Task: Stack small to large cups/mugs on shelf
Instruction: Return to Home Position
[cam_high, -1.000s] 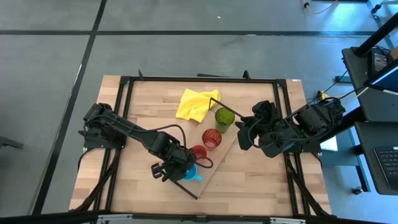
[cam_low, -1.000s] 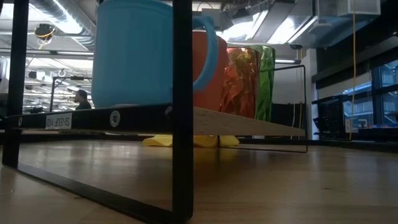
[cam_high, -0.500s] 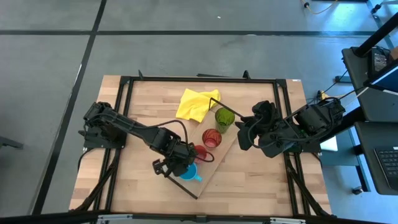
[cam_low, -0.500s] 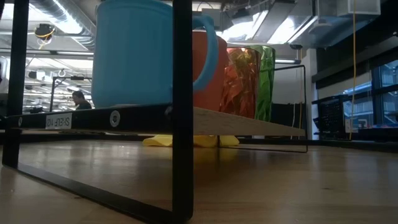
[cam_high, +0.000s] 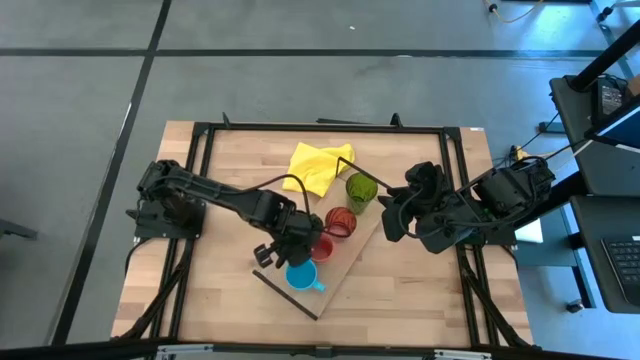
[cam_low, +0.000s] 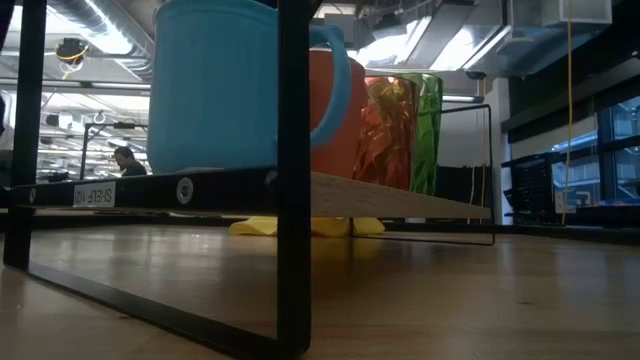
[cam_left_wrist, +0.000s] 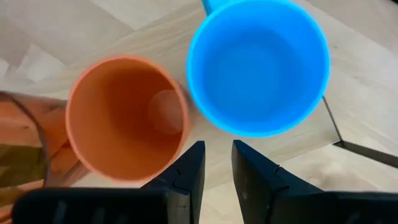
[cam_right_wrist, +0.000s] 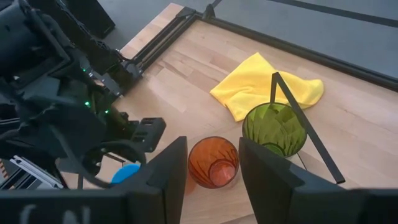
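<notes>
Four cups stand upright on their bases in a row on the shelf (cam_high: 356, 250), a light-wood board standing slantwise on black legs above the table. From far to near they are the green tumbler (cam_high: 361, 189), the dark red glass (cam_high: 340, 222), the small red cup (cam_high: 321, 248) and the blue mug (cam_high: 302, 276). My left gripper (cam_high: 298, 257) hovers over the shelf's left edge, between the small red cup (cam_left_wrist: 127, 118) and the blue mug (cam_left_wrist: 258, 65). Its fingers stand a narrow gap apart and touch nothing. My right gripper (cam_high: 384, 218) waits open, right of the shelf, facing the green tumbler (cam_right_wrist: 273, 127) and dark red glass (cam_right_wrist: 213, 163).
A yellow cloth (cam_high: 315, 166) lies crumpled on the table beyond the shelf's far end. Black bars (cam_high: 285, 292) stand at the shelf's ends. A black frame (cam_high: 200, 200) rims the tabletop. Bare wood lies left of the shelf and toward the table's near right.
My left gripper has drawn away from the blue mug's left side toward the table's far edge, ending beside the small red cup. The blue mug now shows whole and stands where it was. The right arm has kept still.
</notes>
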